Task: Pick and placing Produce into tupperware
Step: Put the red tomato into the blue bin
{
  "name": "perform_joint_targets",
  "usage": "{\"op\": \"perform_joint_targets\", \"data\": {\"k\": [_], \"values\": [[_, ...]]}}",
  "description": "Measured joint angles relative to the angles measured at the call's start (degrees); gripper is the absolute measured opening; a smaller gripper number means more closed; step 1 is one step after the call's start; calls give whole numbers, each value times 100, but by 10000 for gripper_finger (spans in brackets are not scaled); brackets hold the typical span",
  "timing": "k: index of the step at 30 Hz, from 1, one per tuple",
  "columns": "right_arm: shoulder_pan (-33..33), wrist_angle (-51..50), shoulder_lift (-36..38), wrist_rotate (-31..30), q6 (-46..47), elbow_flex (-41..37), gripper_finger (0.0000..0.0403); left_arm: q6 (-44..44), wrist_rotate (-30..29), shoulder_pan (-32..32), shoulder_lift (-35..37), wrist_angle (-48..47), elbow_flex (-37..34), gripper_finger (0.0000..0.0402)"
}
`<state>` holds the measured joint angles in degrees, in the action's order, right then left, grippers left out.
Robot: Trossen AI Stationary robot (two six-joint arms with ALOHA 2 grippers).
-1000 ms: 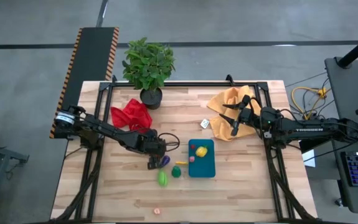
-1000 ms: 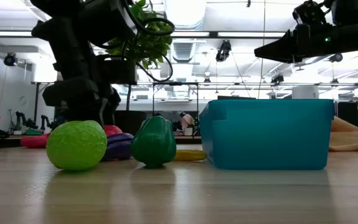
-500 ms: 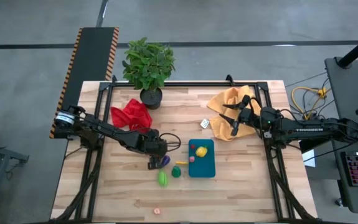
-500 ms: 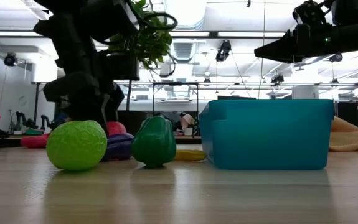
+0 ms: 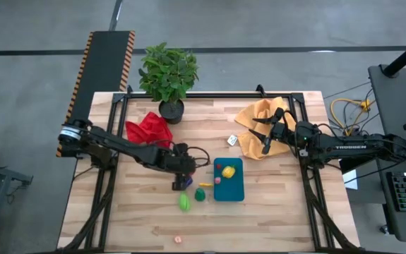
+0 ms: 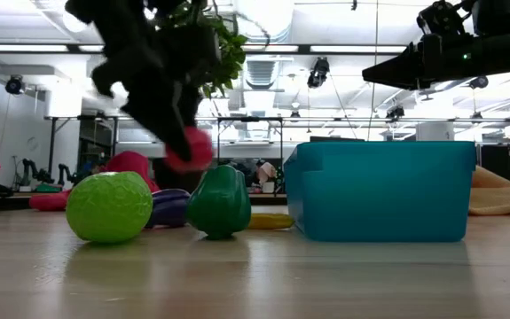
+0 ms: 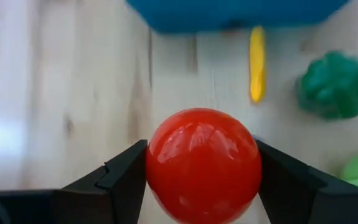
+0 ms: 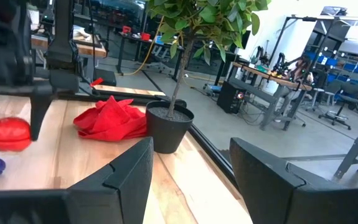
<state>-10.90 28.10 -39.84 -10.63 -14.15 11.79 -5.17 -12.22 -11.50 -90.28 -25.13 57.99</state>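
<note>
- I have the left hand [image 7: 202, 180] clamped on a glossy red tomato [image 7: 202, 163], one finger on each side, and in the low view it hangs clear above the worktop [image 5: 273, 219].
- From above, that hand [image 5: 181, 180] sits just left of the teal tupperware [image 5: 232, 190], over the purple eggplant [image 6: 171, 207].
- On the wood beside the tupperware I see a dark green pepper [image 5: 200, 194], a lime-green fruit [image 5: 184, 203] and a thin yellow piece [image 5: 205, 185] lying close against the container's left wall.
- Inside the tupperware I can make out a yellow piece [image 5: 227, 171] and a small red one [image 5: 219, 168].
- My right hand [image 5: 265, 134] waits in the air over the mustard-yellow cloth [image 5: 255, 116], well apart from the container, its fingers apart.
- A red cloth [image 5: 148, 130] and a potted plant [image 5: 167, 74] sit at the far side of the worktop.
</note>
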Motion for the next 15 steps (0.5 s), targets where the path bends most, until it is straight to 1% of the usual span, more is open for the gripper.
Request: {"op": "perform_joint_targets", "data": {"k": [5, 8, 12, 15], "values": [[-1, 2, -2, 2, 1, -1, 206, 543, -64, 95, 20, 132, 532, 233], [0, 2, -2, 2, 0, 0, 206, 870, -137, 179, -117, 488, 731, 233], [-2, -10, -1, 0, 2, -2, 206, 1385, -141, 260, -413, 986, 930, 233], [0, -28, 3, -2, 0, -2, 206, 1509, -112, 299, -703, 1126, 1214, 233]]}}
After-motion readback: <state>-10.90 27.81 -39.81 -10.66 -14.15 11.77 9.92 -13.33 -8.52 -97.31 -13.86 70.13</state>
